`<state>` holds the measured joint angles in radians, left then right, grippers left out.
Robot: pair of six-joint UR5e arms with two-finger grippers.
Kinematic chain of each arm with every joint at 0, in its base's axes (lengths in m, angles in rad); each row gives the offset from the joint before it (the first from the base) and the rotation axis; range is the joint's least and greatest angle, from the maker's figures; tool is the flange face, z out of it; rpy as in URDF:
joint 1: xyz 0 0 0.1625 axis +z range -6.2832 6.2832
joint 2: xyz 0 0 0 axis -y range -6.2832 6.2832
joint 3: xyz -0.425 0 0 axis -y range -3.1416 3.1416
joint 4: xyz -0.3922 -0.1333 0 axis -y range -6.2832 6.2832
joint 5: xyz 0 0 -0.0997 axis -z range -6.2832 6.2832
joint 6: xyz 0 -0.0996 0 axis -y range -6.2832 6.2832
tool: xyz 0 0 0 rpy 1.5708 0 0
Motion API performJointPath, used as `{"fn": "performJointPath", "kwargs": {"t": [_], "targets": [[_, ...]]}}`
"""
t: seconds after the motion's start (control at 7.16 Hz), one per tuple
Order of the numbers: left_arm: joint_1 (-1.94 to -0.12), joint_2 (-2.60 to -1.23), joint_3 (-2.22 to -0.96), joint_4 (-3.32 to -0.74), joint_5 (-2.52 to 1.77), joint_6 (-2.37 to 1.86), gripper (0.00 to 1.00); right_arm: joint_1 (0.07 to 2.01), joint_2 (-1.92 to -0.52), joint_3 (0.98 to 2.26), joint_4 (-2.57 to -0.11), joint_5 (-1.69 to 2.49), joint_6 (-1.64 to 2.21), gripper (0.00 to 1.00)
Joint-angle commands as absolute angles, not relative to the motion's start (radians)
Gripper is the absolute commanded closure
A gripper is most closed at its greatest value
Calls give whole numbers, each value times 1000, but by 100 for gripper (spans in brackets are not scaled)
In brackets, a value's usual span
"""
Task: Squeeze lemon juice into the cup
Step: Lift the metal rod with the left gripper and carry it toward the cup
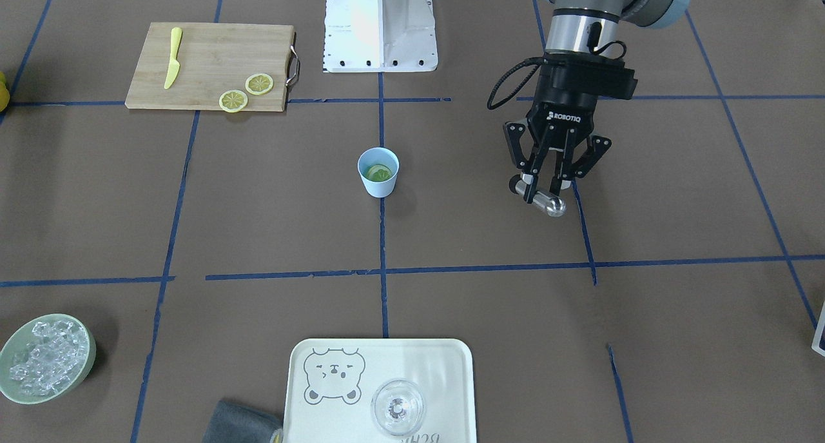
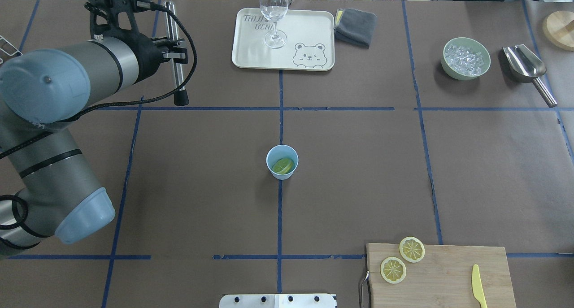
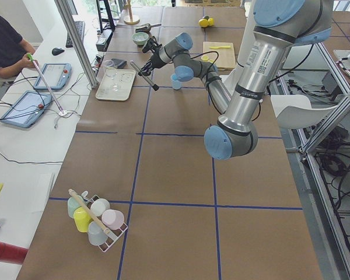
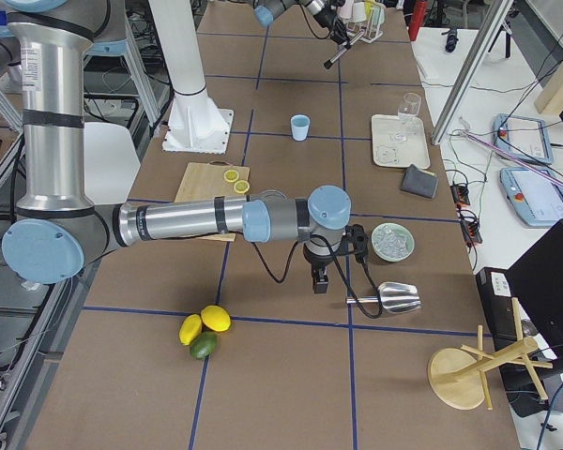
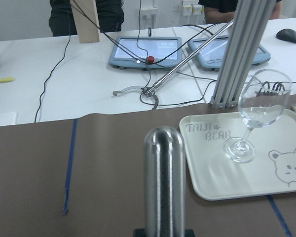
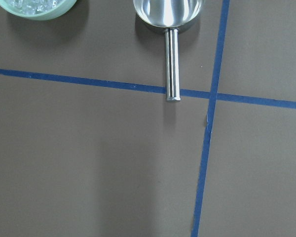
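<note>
The light-blue cup (image 1: pixel 378 180) stands at the table's middle, also in the overhead view (image 2: pixel 282 173). One lemon slice (image 2: pixel 283 166) lies inside it, tilted against the wall. Two more slices (image 2: pixel 393 270) (image 2: pixel 411 249) lie on the cutting board. My left gripper (image 1: pixel 544 190) is shut on a metal rod (image 2: pixel 176 52) and hangs well to the side of the cup, apart from it. The rod's rounded end (image 5: pixel 164 182) fills the middle of the left wrist view. My right gripper (image 4: pixel 319 274) shows only in the exterior right view, beside the scoop; it is open.
A wooden cutting board (image 2: pixel 444 263) with a yellow knife (image 2: pixel 478 285) sits at the near right. A tray (image 2: pixel 251 52) with a clear glass (image 2: pixel 274 12), a grey cloth (image 2: pixel 356 26), a green bowl of ice (image 2: pixel 465 58) and a metal scoop (image 2: pixel 527 66) line the far edge.
</note>
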<state>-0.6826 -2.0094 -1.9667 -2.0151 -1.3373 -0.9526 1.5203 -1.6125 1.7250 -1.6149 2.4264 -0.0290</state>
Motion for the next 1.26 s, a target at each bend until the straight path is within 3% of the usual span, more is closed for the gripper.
{"fn": "performJointPath", "kwargs": {"t": [0.0,0.42,0.7,1.12], "targets": [[-649,-2017,-1959,-2211,-1199,-948,100,1531,-1591,1701,-1614,2425,-38,0],[-504,-2022,-1945,-2411,-1060,-931,100,1566,-1589,1620,-1595,2434,-40,0],[-337,-2049,-1831,-2583,-785,-927,100,1607,-1586,1574,-1592,2436,-124,0],[-252,-2118,-1798,-2591,-719,-802,100,1609,-1582,1568,-1592,2436,-130,0]]}}
